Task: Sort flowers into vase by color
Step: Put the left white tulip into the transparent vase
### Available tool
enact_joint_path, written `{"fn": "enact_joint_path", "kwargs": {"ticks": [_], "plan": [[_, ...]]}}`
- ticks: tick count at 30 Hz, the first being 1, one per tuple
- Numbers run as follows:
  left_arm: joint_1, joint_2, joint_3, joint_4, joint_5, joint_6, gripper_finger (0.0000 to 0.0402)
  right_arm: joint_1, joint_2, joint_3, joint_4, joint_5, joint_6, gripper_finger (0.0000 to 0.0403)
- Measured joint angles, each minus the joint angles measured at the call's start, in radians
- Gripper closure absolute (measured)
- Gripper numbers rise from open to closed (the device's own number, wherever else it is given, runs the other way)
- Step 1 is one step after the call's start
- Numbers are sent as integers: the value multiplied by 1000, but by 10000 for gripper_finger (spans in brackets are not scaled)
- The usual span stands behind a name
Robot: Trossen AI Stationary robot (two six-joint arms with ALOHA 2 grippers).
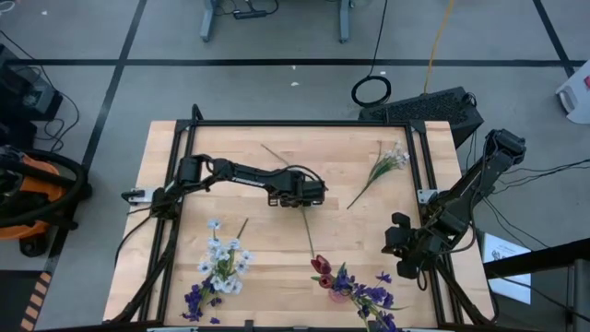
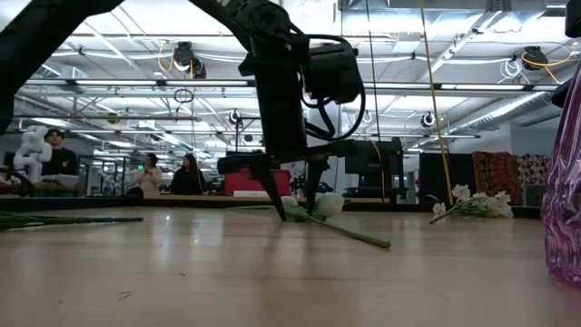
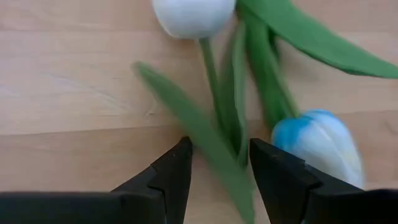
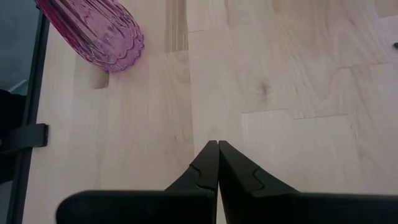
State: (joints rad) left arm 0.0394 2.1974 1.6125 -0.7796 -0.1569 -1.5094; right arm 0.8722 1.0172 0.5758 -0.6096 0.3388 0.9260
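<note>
Currently the left gripper (image 3: pixel 217 171) is seen with jaws narrowly parted astride a green leaf and stem (image 3: pixel 214 146), tips low at the table (image 1: pixel 277 235); whether the stem is pinched cannot be told. A white tulip (image 3: pixel 193 15) lies just beyond the fingers, a blue-tinted white tulip (image 3: pixel 320 146) beside one finger, partly cut off. In the high view this gripper (image 1: pixel 309 189) is placed mid-table, with bare wood all round; the stem (image 1: pixel 309 231) runs from it toward the near edge. A pale blossom sprig (image 1: pixel 383 171) is laid diagonally at the far right. Filled vases (image 1: pixel 221 267) (image 1: pixel 346 286) are crowded along the near edge. The right gripper (image 4: pixel 217 155) is pressed closed, empty, over bare wood near the right edge, a purple vase (image 4: pixel 93 31) beyond it.
</note>
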Motion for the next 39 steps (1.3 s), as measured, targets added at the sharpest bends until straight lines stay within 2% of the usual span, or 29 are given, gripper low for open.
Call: {"fn": "enact_joint_path", "kwargs": {"ticks": [5, 10, 13, 18, 23, 25, 32, 39], "plan": [[-4, 7, 0, -4, 1, 17, 230, 0, 0, 0, 0, 0, -2, 403], [-3, 9, -1, -27, 59, 182, 240, 0, 0, 0, 0, 0, -8, 403], [-6, 10, -1, -77, 91, 218, 277, 0, 0, 0, 0, 4, -8, 403], [-11, -2, -1, -129, 126, 312, 382, 0, 0, 0, 0, 25, -7, 403], [-18, -61, -14, -185, 163, 392, 388, 0, 0, 0, -1, 27, -45, 403], [-25, -111, -14, -179, 155, 437, 394, 0, 0, 0, 2, 26, -5, 403], [-90, -306, -10, -179, -55, 589, 397, 0, 0, 0, 6, 36, 58, 403], [-186, -512, -37, -59, -303, 785, 398, -5, 0, 0, 16, 112, 195, 403]]}}
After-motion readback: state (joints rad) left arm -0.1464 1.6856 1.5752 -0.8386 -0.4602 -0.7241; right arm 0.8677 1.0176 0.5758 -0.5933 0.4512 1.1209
